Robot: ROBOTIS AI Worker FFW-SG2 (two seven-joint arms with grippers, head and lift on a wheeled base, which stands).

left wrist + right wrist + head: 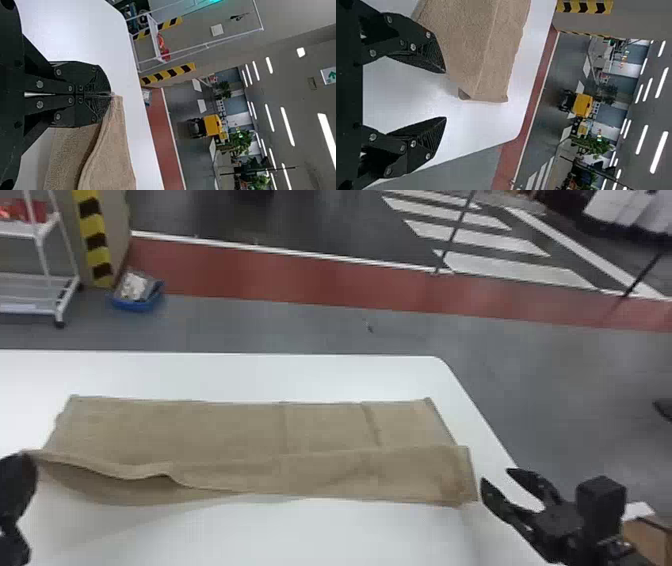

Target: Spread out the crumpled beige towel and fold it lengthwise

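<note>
- The left gripper [111, 94] pinches a corner of the beige towel, its two black fingers pressed together at the cloth's near left end
- The right gripper [445, 95] is moving, half open and empty, off the towel's right end, fingertips just beside the near corner and apart from the fabric
- Between them lies the beige towel [240, 430], stretched across the white table [250, 375] with its long axis running from the robot's left to its right
- A lengthwise flap [320, 467] turns back over the near part of the cloth; it lies fairly flat toward the right and lifts into an open pocket at the left, below the held corner
- The far layer sits spread beyond the flap, marked by a crease near its right end, the fold apparently partway made
- The coming move seems to turn on the line from the held corner to the far left corner: the flap must go away from the robot, across the long axis, with the left arm nearer that raised end and the right nearer the flatter one
- A skewed pull could leave the edges uneven or bunch the pocket
- Beyond the table, a blue bin [135, 305] stands on the gray floor beside a white cart [37, 297]
</note>
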